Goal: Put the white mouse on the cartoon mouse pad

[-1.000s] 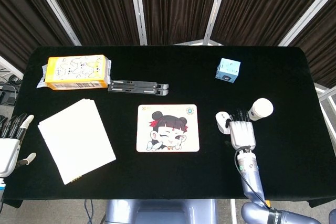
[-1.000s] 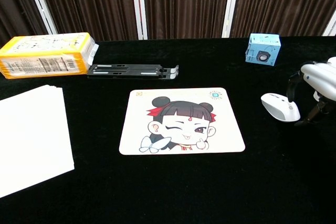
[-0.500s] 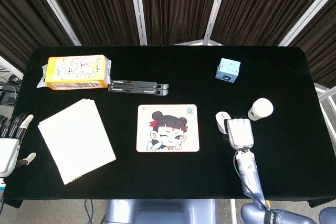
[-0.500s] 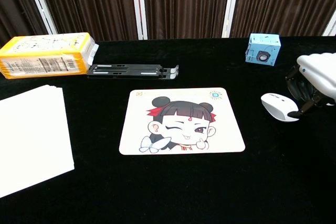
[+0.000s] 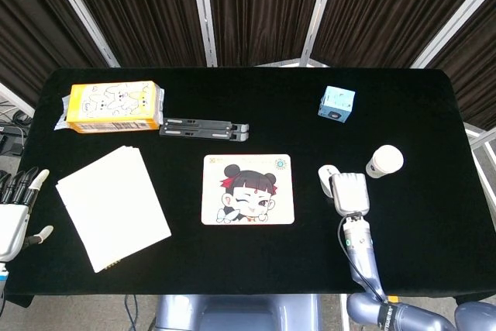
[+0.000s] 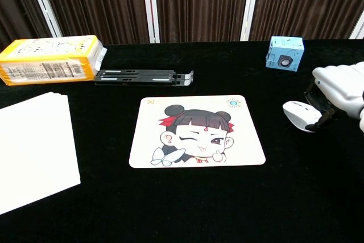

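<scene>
Mouse (image 6: 301, 115) right of pad (image 6: 197, 132), apart from it, on tabletop (image 6: 187, 203). My right hand (image 6: 340, 88) over its right side, fingers curled down around it; can't tell if gripped. Light, hard, slick shell: pinch flanks. Left hand (image 5: 14, 213) open, idle.

We can't read a single word here. The yellow package (image 6: 50, 58) at upper left carries lines of print on its side, too small for us, and the cartoon mouse pad (image 5: 248, 189) shows a drawn girl and small corner marks.
</scene>
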`<state>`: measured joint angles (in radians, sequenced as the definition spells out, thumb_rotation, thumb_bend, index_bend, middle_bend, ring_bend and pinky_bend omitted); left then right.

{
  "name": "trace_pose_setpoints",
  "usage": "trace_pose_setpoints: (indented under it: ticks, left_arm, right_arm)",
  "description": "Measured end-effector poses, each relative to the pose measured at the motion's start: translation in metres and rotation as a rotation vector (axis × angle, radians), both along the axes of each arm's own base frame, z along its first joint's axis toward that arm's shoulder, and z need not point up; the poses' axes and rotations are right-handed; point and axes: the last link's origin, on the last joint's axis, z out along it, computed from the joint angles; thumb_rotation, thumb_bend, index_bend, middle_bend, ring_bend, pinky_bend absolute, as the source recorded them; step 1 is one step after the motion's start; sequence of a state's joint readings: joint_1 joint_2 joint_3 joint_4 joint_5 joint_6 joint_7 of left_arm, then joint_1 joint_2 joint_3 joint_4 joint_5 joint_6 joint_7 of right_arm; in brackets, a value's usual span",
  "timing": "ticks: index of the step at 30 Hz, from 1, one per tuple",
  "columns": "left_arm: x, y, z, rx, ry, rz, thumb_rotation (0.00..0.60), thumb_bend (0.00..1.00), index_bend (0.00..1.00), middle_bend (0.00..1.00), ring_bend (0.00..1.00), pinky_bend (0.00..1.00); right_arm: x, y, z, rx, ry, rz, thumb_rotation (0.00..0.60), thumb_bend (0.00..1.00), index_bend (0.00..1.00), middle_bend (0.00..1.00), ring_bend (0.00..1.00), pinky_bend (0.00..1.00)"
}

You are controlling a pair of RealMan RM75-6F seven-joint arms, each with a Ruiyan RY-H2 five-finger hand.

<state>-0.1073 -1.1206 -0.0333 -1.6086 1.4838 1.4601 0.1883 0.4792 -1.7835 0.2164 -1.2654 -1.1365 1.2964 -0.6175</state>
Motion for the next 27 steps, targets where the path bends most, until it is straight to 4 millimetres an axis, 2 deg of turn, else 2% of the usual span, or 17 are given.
trace_pose_setpoints:
  ticks: [18,27]
  left_arm:
    - [0.000,0.000,-0.001,-0.002,-0.002,0.008,0.600,0.16,0.00,0.00,0.00,0.00]
    - [0.000,0.000,-0.001,-0.003,-0.003,0.006,0.600,0.16,0.00,0.00,0.00,0.00]
  right_arm:
    - [-0.007,-0.017,-0.017,-0.009,0.010,-0.056,0.600,0.01,0.87,0.88,0.72,0.64]
    - [-0.013,-0.026,-0.013,-0.043,0.039,-0.067,0.600,0.02,0.87,0.88,0.72,0.64]
